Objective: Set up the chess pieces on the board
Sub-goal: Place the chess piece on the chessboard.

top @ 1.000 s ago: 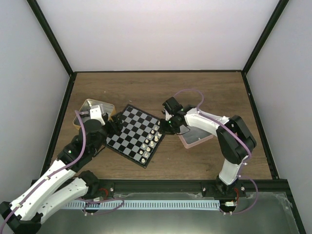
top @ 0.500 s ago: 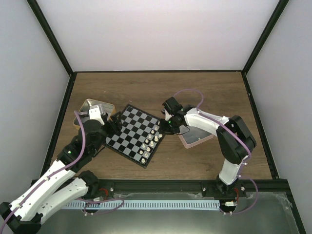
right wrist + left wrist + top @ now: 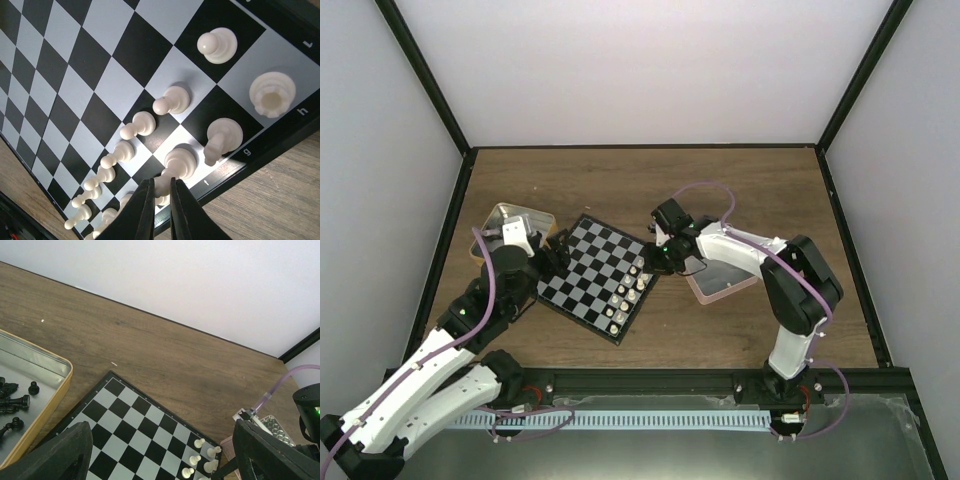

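The board (image 3: pixel 588 272) lies tilted at centre left, and also shows in the left wrist view (image 3: pixel 130 430) and the right wrist view (image 3: pixel 100 65). Cream-white chess pieces (image 3: pixel 630 290) stand in two rows along its right edge. In the right wrist view I see a rook (image 3: pixel 271 94), a knight (image 3: pixel 220 137) and a line of pawns (image 3: pixel 135 126). My right gripper (image 3: pixel 161 186) is closed on the top of a white piece (image 3: pixel 179 164) that stands on the edge row. My left gripper (image 3: pixel 160 460) is open and empty above the board's left part. Black pieces (image 3: pixel 20 402) lie in the tin.
A gold tin (image 3: pixel 510 228) sits left of the board, close to my left wrist. A pink square tray (image 3: pixel 720 282) lies right of the board under my right forearm. Dark frame posts and pale walls ring the wooden table (image 3: pixel 640 185).
My right gripper has edged slightly left over the board's right edge. The left arm and the pieces have not visibly moved.
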`<state>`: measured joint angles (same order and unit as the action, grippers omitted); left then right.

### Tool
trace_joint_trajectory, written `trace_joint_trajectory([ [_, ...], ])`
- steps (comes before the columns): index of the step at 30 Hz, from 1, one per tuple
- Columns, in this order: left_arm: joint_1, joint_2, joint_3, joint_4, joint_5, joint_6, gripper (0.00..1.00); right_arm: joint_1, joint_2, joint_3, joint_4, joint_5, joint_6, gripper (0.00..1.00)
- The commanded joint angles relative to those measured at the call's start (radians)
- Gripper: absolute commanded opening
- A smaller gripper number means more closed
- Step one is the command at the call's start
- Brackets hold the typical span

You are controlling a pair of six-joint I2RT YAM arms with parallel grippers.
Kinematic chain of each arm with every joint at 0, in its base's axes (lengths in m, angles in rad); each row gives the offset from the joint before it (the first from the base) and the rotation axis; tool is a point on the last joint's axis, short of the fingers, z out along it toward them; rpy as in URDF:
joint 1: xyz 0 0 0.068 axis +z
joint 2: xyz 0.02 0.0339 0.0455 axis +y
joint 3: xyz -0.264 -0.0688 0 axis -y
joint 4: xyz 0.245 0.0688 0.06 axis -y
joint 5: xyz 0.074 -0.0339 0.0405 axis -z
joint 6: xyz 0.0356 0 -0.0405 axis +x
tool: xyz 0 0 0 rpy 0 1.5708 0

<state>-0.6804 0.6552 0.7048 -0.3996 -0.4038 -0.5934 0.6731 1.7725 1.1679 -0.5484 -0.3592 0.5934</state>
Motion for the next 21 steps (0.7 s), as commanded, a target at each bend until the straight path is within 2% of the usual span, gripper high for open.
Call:
trace_joint_trajectory([
  [1,0.005,-0.005,-0.01,-0.005,-0.012,0.007,0.79,0.011,0.025,0.038,-0.004,0.029,0.007,0.1],
  [13,0.005,-0.004,-0.008,-0.004,-0.012,0.007,0.79,0.011,-0.099,0.043,-0.008,0.075,0.01,0.34],
  [17,0.005,-0.006,-0.007,-0.002,-0.013,0.007,0.79,0.011,-0.193,0.001,0.033,0.189,0.064,0.38],
  [21,0.005,-0.007,0.002,0.003,0.003,0.013,0.79,0.002,-0.26,-0.046,-0.009,0.396,0.124,0.41],
])
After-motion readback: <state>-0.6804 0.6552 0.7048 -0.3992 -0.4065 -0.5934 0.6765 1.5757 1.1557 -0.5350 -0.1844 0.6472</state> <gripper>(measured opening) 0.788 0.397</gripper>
